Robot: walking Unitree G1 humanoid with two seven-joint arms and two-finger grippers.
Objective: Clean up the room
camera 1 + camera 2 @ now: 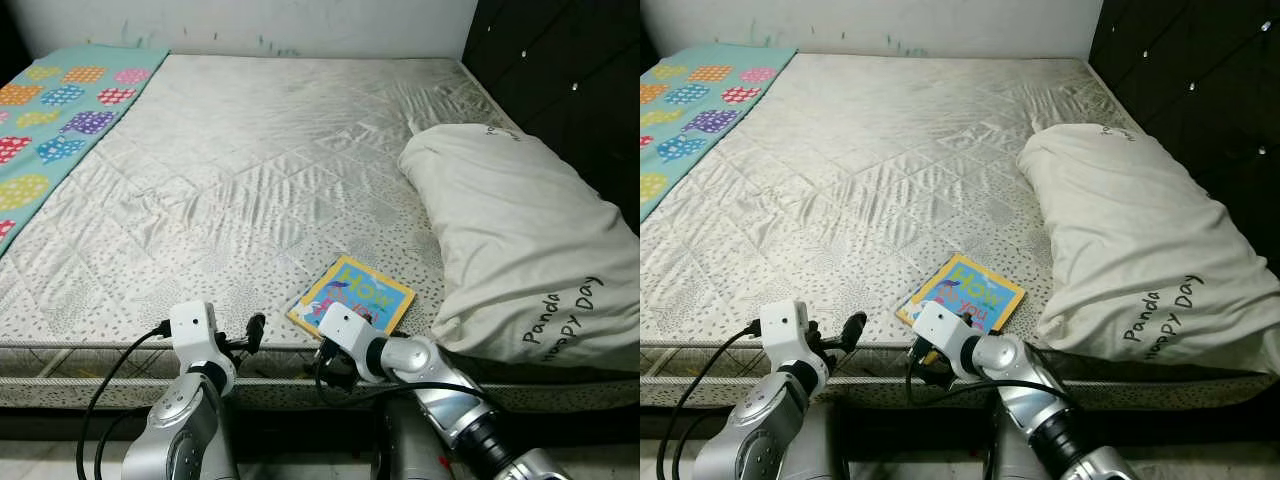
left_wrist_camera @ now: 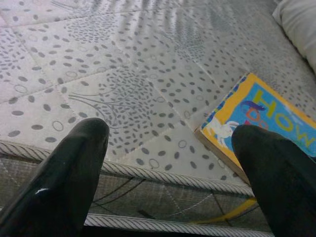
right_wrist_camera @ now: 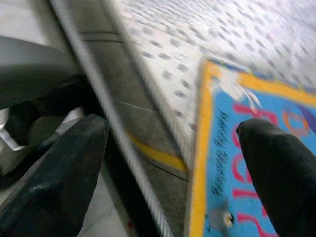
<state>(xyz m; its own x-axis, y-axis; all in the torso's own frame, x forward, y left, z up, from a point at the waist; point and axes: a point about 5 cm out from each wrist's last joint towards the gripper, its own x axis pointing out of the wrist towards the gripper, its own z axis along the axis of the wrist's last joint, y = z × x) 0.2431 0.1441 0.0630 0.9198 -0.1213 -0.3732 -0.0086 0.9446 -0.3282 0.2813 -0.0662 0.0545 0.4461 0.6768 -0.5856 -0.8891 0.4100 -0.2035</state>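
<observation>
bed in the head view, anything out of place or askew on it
The thin blue picture book with a yellow border lies loose and askew at the near edge of the bare grey-patterned quilted mattress, beside the big white printed pillow. The right gripper, jaws open, is at that book's corner.

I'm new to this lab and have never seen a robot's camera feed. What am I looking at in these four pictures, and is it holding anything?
This is a humanoid robot with two silver arms, standing at the edge of a bed. The two wide pictures come from the two eyes of its head camera, looking down at the mattress. On it lie a children's book near the front edge, a big white pillow on the right, and a teal patterned blanket at far left. The other two pictures come from cameras on each wrist, looking along that gripper's black fingers. The left gripper is open beside the book. The right gripper is open at the book's corner, one finger over its cover. Nothing is held.
</observation>
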